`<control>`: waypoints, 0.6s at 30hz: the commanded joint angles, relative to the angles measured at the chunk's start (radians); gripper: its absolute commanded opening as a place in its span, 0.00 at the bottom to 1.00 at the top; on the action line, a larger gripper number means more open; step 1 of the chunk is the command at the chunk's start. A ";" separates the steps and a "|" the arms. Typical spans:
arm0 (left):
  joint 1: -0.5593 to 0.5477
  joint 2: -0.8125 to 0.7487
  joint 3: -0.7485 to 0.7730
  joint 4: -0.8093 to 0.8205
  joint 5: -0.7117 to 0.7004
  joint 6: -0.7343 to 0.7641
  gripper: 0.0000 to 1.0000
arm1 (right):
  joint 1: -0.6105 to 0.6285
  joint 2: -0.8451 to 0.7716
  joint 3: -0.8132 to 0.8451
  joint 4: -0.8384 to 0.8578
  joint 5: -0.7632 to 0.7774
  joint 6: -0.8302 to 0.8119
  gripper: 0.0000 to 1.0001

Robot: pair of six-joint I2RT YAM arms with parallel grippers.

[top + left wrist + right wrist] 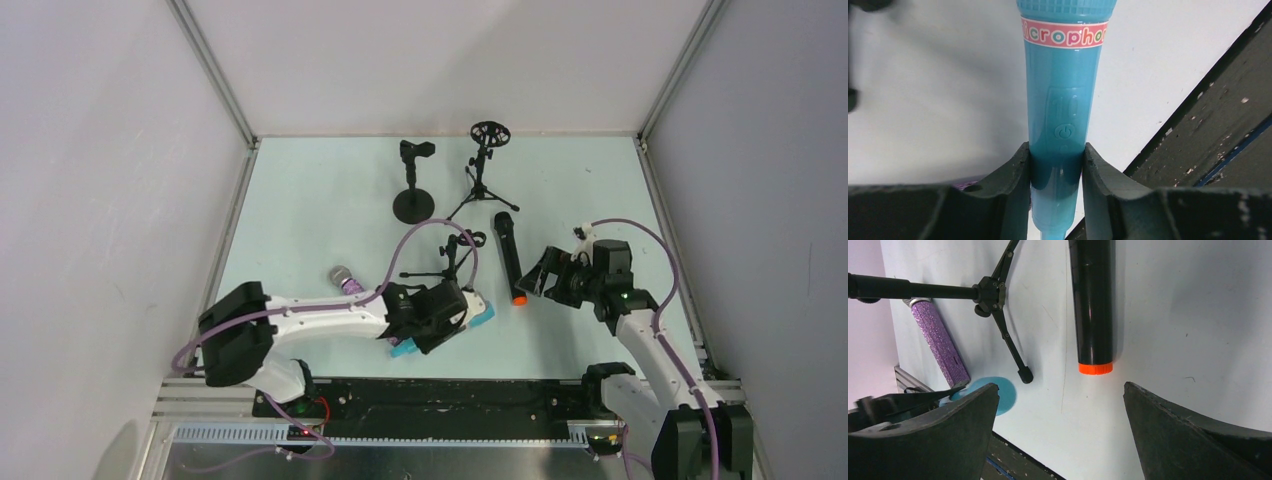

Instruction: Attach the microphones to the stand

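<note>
Top view: turquoise mic (486,312) lies near front edge of table (300,200), held in left jaws. Purple mic (345,280) just beyond left arm. Black mic (509,255) beside small tripod stand (450,262), whose legs likely crowd any lift.
Left wrist: jaws clamped on lower barrel. Glossy plastic, probably light, stiff and slippery, so a mid-body grip is safer.
Right wrist: jaws wide, empty, near orange end (1095,368).
</note>
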 commanded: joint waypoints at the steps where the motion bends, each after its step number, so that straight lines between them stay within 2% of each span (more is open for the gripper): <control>1: -0.001 -0.108 0.083 0.004 -0.096 -0.003 0.00 | -0.013 -0.048 0.005 0.012 -0.018 0.010 1.00; 12: -0.001 -0.313 0.180 0.009 -0.235 0.005 0.00 | -0.035 -0.154 0.103 -0.041 -0.018 0.053 1.00; 18: 0.007 -0.391 0.220 0.038 -0.250 -0.015 0.00 | -0.042 -0.188 0.158 -0.015 -0.047 0.088 1.00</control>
